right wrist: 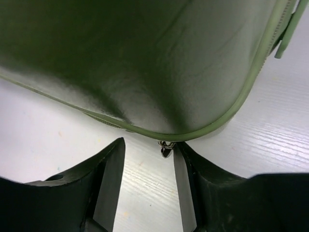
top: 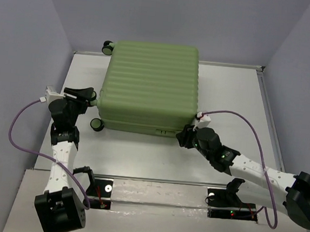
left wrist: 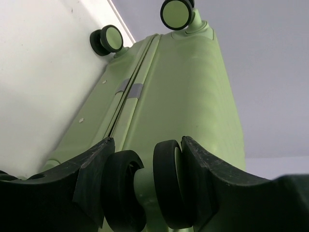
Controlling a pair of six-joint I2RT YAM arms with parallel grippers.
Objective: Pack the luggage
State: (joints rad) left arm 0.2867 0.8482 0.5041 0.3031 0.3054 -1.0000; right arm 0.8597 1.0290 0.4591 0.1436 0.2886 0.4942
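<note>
The left pincer [left wrist: 147, 147] pinches a wheel [left wrist: 169, 186] of the luggage [top: 149, 83]; the right pincer [right wrist: 150, 145], stretched low to its near corner, stands spread.

White table [top: 227, 100] enclosed by pale lavender walls [top: 21, 28].

Small metal tab [right wrist: 165, 148] half hidden beneath luggage [right wrist: 145, 63].

Left arm [top: 62, 151] up from base, elbow bent, wrist turned toward right. Left tool [top: 89, 96] held level, fingers [left wrist: 91, 179] pressed on both sides of double wheel [left wrist: 123, 188], grip closed on it. Right arm [top: 251, 169] stretched low, reaching to left and forward. Right tool [top: 182, 136] low, jaws apart, clear gap between pads, nothing gripped.
</note>
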